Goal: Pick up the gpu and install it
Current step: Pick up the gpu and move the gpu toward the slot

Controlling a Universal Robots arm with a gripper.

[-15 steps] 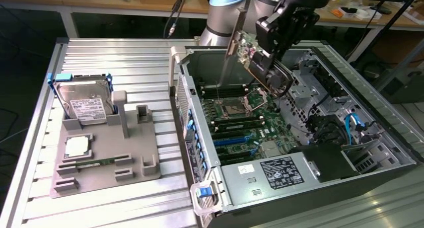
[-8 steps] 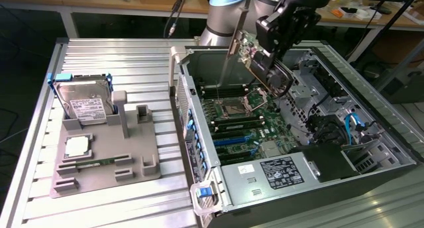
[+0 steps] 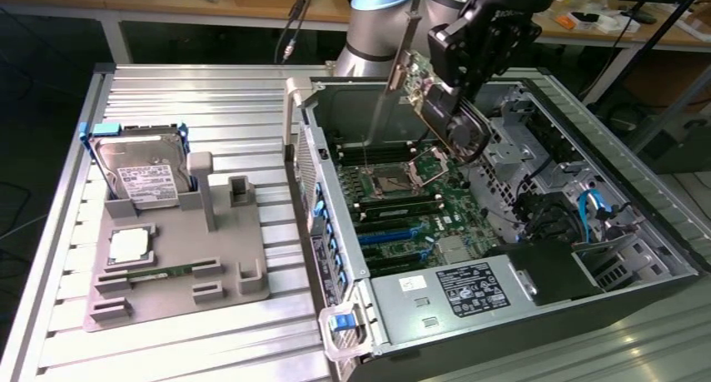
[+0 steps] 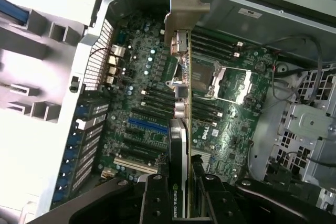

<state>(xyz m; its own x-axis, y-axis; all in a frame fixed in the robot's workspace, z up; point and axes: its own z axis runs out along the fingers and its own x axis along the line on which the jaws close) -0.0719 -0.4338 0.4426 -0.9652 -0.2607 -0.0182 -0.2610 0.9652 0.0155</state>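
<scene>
1. In the upper middle of the exterior view, the gpu (image 3: 442, 109) hangs tilted over the open computer case (image 3: 305, 174), above the motherboard (image 3: 389, 224).
2. In the wrist view the card is seen edge-on over the board's slots, and its silvery bracket (image 4: 185, 9) is at the end away from the claw (image 4: 181, 195).
3. The claw is clamped on the gpu, with a black finger (image 4: 156, 198) against each face.
4. The card's lower edge seems to be clear of the board, though the angle makes this hard to judge.
5. Toward the exterior view's left, a hard drive (image 3: 139, 170) stands in a grey holder (image 3: 189, 257) on the slatted metal desk (image 3: 200, 91).
</scene>
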